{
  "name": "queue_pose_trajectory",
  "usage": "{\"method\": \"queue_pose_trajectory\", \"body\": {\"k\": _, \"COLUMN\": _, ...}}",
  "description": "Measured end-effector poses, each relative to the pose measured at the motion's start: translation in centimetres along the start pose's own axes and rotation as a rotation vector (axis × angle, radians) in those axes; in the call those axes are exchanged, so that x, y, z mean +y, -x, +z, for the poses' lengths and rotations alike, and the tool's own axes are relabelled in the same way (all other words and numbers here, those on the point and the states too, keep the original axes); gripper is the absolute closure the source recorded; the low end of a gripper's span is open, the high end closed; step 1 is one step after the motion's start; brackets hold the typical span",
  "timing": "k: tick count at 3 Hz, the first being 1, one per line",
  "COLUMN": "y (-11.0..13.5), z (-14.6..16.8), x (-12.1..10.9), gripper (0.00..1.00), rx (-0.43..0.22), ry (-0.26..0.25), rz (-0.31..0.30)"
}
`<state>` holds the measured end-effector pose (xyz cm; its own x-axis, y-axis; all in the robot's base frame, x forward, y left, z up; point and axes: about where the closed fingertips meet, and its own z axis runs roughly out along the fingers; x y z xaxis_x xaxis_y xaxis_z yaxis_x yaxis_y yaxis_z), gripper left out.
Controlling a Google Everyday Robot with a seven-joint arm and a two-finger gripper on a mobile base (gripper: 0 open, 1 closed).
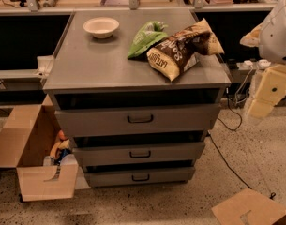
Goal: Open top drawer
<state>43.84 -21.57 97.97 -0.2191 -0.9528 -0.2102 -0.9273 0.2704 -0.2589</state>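
- At the far left an open cardboard box point(27, 139) stands on the speckled floor, just beside the grey cabinet point(86, 69), with some colourful items inside that I cannot identify.
- On the cabinet's top, towards the back left, sits 1 white bowl point(101, 27), upright and well apart from the bags.
- The top drawer point(95, 122) is the highest and tallest of the 3 fronts, directly under the cabinet's top, with a dark gap above its panel. Its dark loop handle point(140, 119) sits at the centre.
- Below it are 2 shallower drawers point(105, 154), each with a smaller handle.
- On the top, right of centre, a green bag point(147, 37) lies touching a brown snack bag point(180, 48), which reaches the right front edge.
- A black cable point(227, 161) runs across the floor to the right of the cabinet.
- My claw point(264, 100) hangs at the right edge, beside the cabinet and higher than its top, touching nothing; I cannot tell whether it is open or closed.
- A flat piece of cardboard point(248, 210) lies at the bottom right.
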Motion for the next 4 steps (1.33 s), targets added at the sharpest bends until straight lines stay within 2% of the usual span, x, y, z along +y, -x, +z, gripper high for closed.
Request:
{"method": "queue_pose_trajectory", "body": {"k": 1, "y": 0.0, "z": 0.0, "x": 0.0, "gripper": 0.00, "rx": 0.000, "ry": 0.000, "rz": 0.000}}
{"method": "queue_pose_trajectory", "body": {"k": 2, "y": 0.1, "z": 2.4, "x": 0.5, "gripper": 0.00, "rx": -0.015, "ry": 0.013, "rz": -0.040}}
{"method": "queue_pose_trajectory", "body": {"k": 3, "y": -0.3, "z": 6.5, "x": 1.1, "gripper": 0.00, "rx": -0.043, "ry": 0.054, "rz": -0.057}}
{"method": "queue_pose_trajectory", "body": {"k": 4, "y": -1.2, "z": 12.8, "x": 1.5, "gripper": 0.00, "rx": -0.113, "ry": 0.131, "rz": -0.012}}
